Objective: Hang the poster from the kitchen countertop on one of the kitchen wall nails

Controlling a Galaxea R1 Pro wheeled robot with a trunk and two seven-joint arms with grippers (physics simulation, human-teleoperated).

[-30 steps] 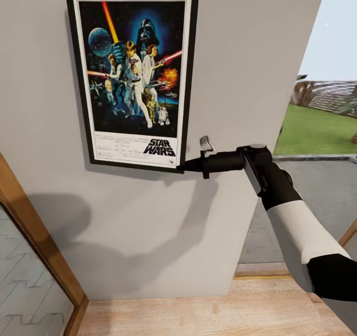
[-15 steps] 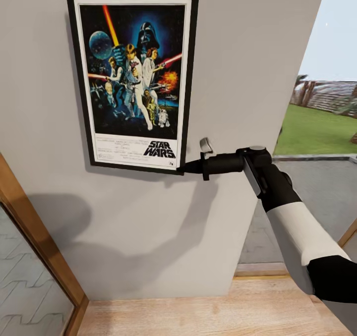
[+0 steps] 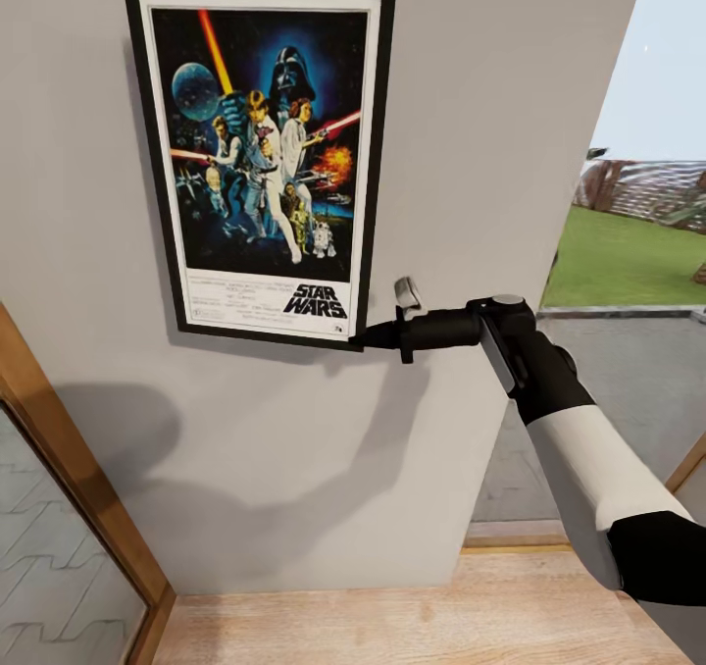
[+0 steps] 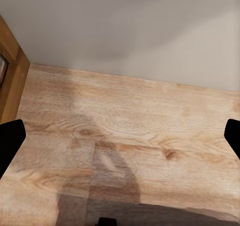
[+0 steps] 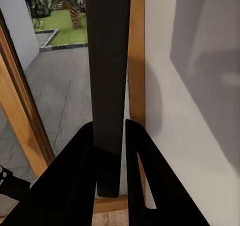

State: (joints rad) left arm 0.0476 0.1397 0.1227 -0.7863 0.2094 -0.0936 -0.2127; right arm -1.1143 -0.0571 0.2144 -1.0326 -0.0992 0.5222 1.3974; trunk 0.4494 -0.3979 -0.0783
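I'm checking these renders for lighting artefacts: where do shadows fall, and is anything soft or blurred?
Head view: the right arm and the poster cast soft, dark shadows on the grey wall; the artwork is sharp, without glare. Left wrist view: a dim shadow crosses the wooden floor, grain slightly soft. Right wrist view: the right gripper reads as a near-black silhouette, jaws pinching the poster's dark edge.

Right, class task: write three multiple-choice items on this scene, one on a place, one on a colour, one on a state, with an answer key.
1. Which corner of the poster does the right gripper hold?
A. top left
B. lower right
C. top right

2. What colour is the poster's frame?
A. black
B. red
C. gold

3. How are the right gripper's fingers?
A. spread wide, empty
B. clamped on the frame's edge
C. folded away

Key: 1 B, the fingertips meet that corner in the head view; 2 A, a thin black frame surrounds the white border; 3 B, the right wrist view shows the dark edge between both fingers.
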